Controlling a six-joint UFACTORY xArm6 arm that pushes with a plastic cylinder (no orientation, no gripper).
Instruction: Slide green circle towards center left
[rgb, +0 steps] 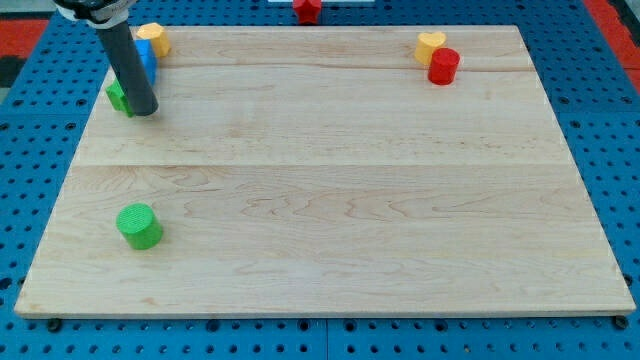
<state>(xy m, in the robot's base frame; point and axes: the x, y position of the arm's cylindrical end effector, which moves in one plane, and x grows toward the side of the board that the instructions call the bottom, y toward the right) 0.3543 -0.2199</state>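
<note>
The green circle (139, 226) sits on the wooden board (330, 170) near the view's bottom left corner. My tip (143, 110) rests on the board at the view's upper left, well above the green circle and far from it. The rod partly hides a second green block (117, 96) just left of the tip; its shape is unclear. A blue block (148, 55) and a yellow block (154, 39) sit just above the tip by the top left corner.
A yellow heart block (431, 45) and a red cylinder (443, 66) touch each other at the view's top right. A red block (308, 9) lies off the board at the top edge. Blue pegboard surrounds the board.
</note>
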